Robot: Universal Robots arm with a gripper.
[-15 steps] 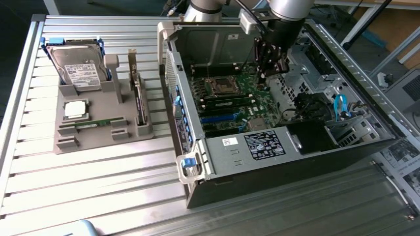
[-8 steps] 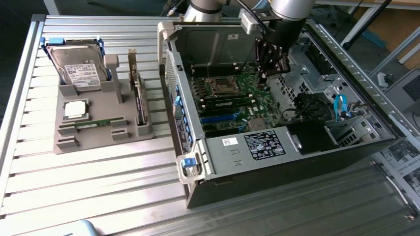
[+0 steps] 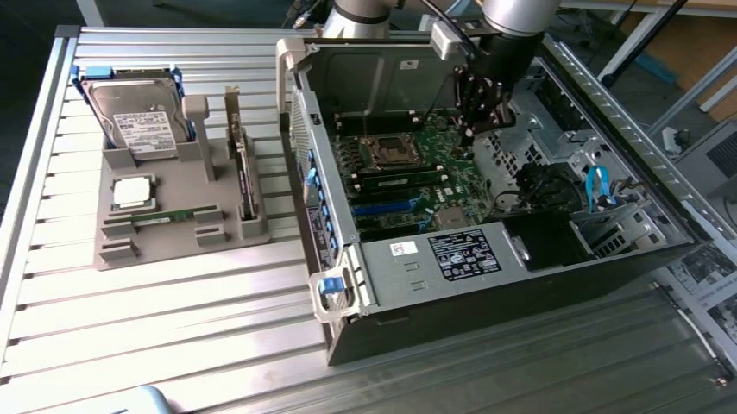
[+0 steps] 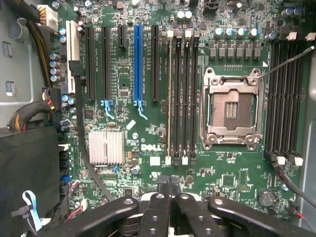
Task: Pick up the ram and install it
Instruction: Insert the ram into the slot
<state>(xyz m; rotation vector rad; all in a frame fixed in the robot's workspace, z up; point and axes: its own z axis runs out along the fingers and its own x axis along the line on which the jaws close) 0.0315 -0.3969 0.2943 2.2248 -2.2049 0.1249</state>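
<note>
Ram [image 3: 175,216], one stick lying in grey holder [image 3: 173,246], one hand [image 3: 481,131] closed empty over motherboard [image 3: 420,185]

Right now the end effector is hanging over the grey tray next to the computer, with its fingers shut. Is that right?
Not quite. The end effector hangs over the motherboard inside the open computer case, not over the grey tray. The exterior view shows it. Its fingers are shut, as you said.
</note>
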